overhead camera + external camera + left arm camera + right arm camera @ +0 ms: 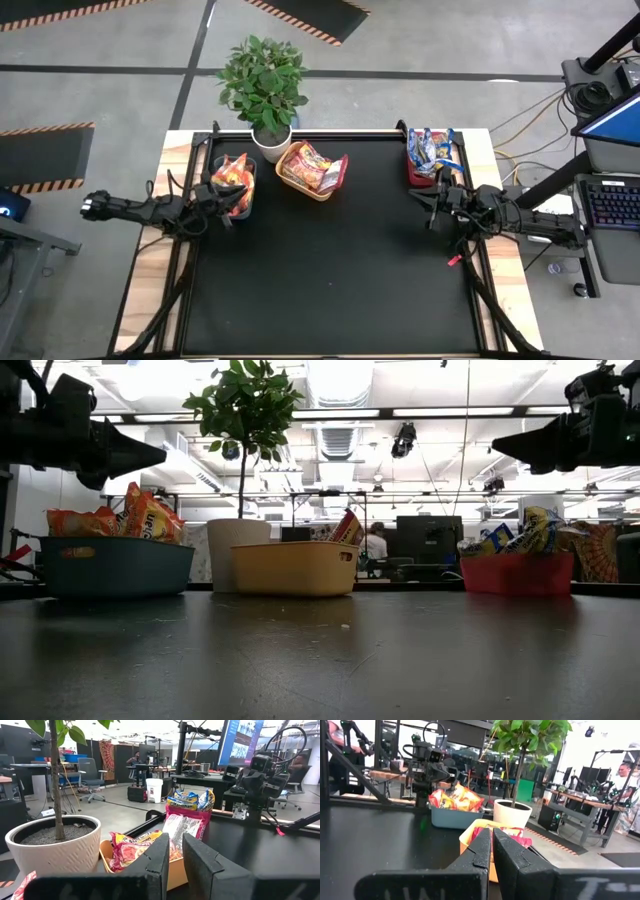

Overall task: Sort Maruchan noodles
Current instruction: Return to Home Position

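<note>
The Maruchan noodles lie in three bins along the far side of the black mat. Orange packets (233,175) fill the dark teal bin (115,567). Pinkish-red packets (312,165) sit in the orange bin (293,568), and blue-and-yellow packets (432,147) in the red bin (518,573). My left gripper (232,196) hangs level above the table just beside the teal bin, its fingers (176,842) almost together with nothing between them. My right gripper (428,205) hangs level near the red bin, shut and empty (492,836).
A leafy plant (263,75) in a white pot (271,142) stands at the far edge between the teal and orange bins. The black mat (330,270) stretches bare across the middle and near side. Wooden table edges (500,270) flank it.
</note>
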### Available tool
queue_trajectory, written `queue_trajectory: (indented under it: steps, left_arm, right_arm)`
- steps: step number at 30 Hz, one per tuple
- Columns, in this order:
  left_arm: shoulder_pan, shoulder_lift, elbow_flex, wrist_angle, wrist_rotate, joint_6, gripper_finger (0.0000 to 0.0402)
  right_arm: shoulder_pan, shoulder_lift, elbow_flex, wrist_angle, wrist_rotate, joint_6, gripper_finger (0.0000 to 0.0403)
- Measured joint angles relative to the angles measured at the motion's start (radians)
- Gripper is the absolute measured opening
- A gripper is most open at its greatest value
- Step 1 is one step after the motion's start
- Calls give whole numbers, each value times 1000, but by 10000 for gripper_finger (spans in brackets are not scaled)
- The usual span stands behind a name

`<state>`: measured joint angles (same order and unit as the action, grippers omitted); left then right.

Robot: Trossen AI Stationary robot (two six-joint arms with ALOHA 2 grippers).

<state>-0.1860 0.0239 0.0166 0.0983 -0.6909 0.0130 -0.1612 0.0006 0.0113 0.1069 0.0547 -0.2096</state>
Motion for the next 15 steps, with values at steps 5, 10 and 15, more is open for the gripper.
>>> queue_trajectory:
  steps: [5, 10, 15]
  left_arm:
    - [0, 2, 0, -1, 0, 0, 37]
    - [0, 2, 0, -1, 1, 0, 37]
    - [0, 2, 0, -1, 1, 0, 37]
  right_arm:
    - [1, 0, 0, 0, 0, 0, 9]
    - [9, 0, 0, 0, -1, 0, 9]
    - [6, 0, 0, 0, -1, 0, 9]
